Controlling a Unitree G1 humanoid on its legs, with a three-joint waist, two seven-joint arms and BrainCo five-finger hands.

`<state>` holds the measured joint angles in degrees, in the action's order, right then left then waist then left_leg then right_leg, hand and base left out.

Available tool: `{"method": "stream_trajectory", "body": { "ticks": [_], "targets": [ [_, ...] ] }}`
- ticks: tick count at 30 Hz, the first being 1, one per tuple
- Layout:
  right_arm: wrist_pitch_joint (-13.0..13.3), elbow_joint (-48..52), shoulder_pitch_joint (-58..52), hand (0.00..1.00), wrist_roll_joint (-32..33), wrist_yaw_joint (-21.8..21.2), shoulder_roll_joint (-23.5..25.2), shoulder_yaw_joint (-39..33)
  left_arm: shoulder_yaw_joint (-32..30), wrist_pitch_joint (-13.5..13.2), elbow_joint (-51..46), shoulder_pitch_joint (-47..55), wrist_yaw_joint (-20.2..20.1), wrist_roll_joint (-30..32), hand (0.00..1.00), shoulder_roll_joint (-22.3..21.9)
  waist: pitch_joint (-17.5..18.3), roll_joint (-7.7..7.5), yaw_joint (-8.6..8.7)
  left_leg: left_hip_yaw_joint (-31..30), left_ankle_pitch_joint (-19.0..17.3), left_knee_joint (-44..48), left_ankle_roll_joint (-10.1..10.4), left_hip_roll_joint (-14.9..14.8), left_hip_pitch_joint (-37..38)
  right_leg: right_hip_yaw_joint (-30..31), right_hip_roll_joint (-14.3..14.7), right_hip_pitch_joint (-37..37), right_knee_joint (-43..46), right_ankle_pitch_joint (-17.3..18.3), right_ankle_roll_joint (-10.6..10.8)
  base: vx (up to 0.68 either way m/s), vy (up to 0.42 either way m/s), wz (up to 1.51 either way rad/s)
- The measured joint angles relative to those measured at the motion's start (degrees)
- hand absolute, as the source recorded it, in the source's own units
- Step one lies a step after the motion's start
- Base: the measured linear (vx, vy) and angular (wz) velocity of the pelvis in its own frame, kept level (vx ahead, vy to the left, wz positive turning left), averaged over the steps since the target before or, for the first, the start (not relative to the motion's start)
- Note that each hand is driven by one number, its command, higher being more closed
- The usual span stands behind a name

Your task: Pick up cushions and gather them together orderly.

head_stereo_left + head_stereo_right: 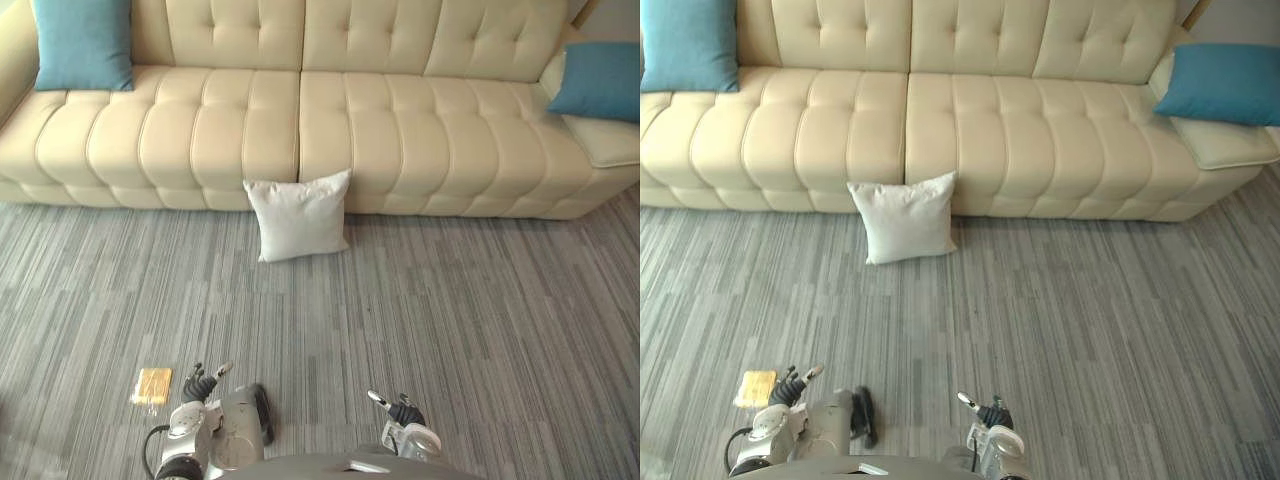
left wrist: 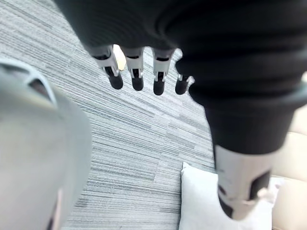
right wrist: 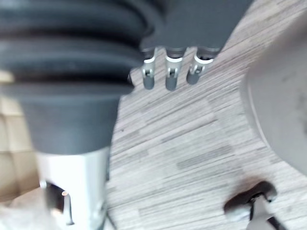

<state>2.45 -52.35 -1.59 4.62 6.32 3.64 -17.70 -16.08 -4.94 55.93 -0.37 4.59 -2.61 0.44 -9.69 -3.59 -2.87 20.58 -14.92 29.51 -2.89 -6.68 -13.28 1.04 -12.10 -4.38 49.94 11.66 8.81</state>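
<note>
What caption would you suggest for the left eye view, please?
White cushion leaning on cream sofa; blue cushions at both ends.

Both arms are held low at the near edge; the left hand [image 1: 201,385] is near left, its fingers loosely extended and holding nothing; the right hand [image 1: 402,410] is near right, its fingers likewise straight and empty.

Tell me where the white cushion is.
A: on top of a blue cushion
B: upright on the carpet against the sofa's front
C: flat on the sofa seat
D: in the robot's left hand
B: the white cushion stands upright on the grey carpet, its back against the front of the cream sofa.
</note>
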Motion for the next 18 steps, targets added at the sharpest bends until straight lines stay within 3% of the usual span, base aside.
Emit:
{"method": "stream_trajectory", "body": {
  "ticks": [2, 4, 6, 9, 11, 12, 13, 14, 15, 18],
  "targets": [
    [0.08, 0.85, 0.06, 0.00, -0.05, -0.01, 0.00, 0.03, 0.58, 0.09, 0.15, 0.27, -0.01, 0.00, 0.00, -0.21, -0.30, 0.48, -0.07, 0.06, -0.56, -3.80, 0.15, 0.99, 5.56, -1.87, 0.48, -5.62, 9.77, 0.29, -0.54, 0.35, 0.041, 0.05],
    [0.08, 2.00, 0.04, 0.00, -0.38, -0.02, 0.00, 0.01, 0.47, 0.11, 0.18, 0.46, -0.01, 0.00, 0.00, -0.50, -0.40, 0.65, 0.11, 0.17, -0.95, -6.88, 0.86, 1.05, 10.14, -4.18, 1.25, -10.13, 11.78, 1.35, -1.95, 0.36, -0.037, -0.02],
    [0.09, 2.54, 0.07, 0.00, -0.46, 0.00, -0.01, -0.10, 0.45, 0.11, 0.25, 0.58, -0.01, -0.07, 0.00, -0.58, -0.39, 0.66, 0.54, 0.12, -1.64, -8.60, 2.21, 0.37, 13.18, -6.61, 2.45, -14.42, 9.04, 3.30, -3.30, 0.34, -0.129, 0.01],
    [0.09, 3.57, 0.30, 0.00, -0.48, 0.00, -0.44, -0.31, -0.53, 0.14, 1.21, 0.54, 0.02, -0.06, 0.00, -1.22, -0.69, 1.20, 1.17, -0.17, -3.05, -11.92, 5.23, -1.97, 19.47, -11.32, 5.64, -18.79, -7.72, 4.09, -6.20, 0.39, -0.258, 0.05],
    [0.07, 3.77, -0.05, 0.00, -0.50, 0.01, -0.81, 0.39, -0.57, 0.09, 1.59, 0.49, -0.03, 0.13, 0.00, -1.39, -0.65, 0.94, 1.46, -0.85, -4.20, -13.09, 7.60, -2.29, 21.29, -10.18, 6.42, -19.03, -19.02, -0.30, -5.93, 0.32, -0.249, 0.23],
    [0.05, 3.61, -0.63, 0.00, -0.53, 0.01, -1.41, 1.24, -0.77, 0.09, 2.27, 0.36, -0.06, 0.38, 0.00, -1.66, -0.91, 0.94, 1.60, -2.37, -5.23, -13.69, 9.29, -1.72, 23.15, -10.12, 6.32, -17.54, -22.21, -8.74, -7.83, 0.44, -0.295, 0.28],
    [-0.04, 3.40, -0.40, 0.00, -0.53, -0.03, -2.59, 1.24, -0.89, 0.11, 3.22, -0.32, -0.05, 0.45, 0.00, -2.09, -0.96, 1.71, 1.51, -3.28, -5.29, -14.24, 9.31, -2.51, 24.21, -11.06, 6.81, -17.01, -20.90, -7.04, -8.39, 0.49, -0.312, 0.34],
    [-0.14, 1.97, -0.42, 0.00, -0.55, 0.07, -4.54, 1.13, -0.77, 0.01, 3.62, -0.52, -0.36, 0.54, 0.00, -4.08, -0.75, 3.56, 1.64, -5.97, -3.82, -16.25, 8.49, -2.04, 24.35, -11.79, 7.27, -17.48, -18.66, -3.67, -8.62, 0.39, -0.211, 0.19],
    [-0.16, 1.85, -0.44, 0.00, -0.55, 0.06, -4.78, 1.07, -0.79, -0.09, 3.55, -0.64, -0.52, 0.56, 0.00, -4.66, -0.81, 4.26, 1.71, -6.68, -3.26, -16.66, 8.57, -1.74, 24.42, -12.28, 7.27, -17.45, -17.85, -3.20, -9.38, 0.32, -0.177, 0.23],
    [-0.20, 1.57, -0.54, 0.00, -0.54, -0.01, -4.83, 0.75, -0.91, -0.02, 4.19, -0.69, -1.27, 0.72, 0.00, -5.07, -0.32, 5.13, 3.07, -8.53, -0.91, -16.33, 8.69, -2.71, 26.34, -14.86, 7.45, -14.62, -14.61, 2.33, -11.60, 0.38, -0.198, 0.29]
  ]
}}
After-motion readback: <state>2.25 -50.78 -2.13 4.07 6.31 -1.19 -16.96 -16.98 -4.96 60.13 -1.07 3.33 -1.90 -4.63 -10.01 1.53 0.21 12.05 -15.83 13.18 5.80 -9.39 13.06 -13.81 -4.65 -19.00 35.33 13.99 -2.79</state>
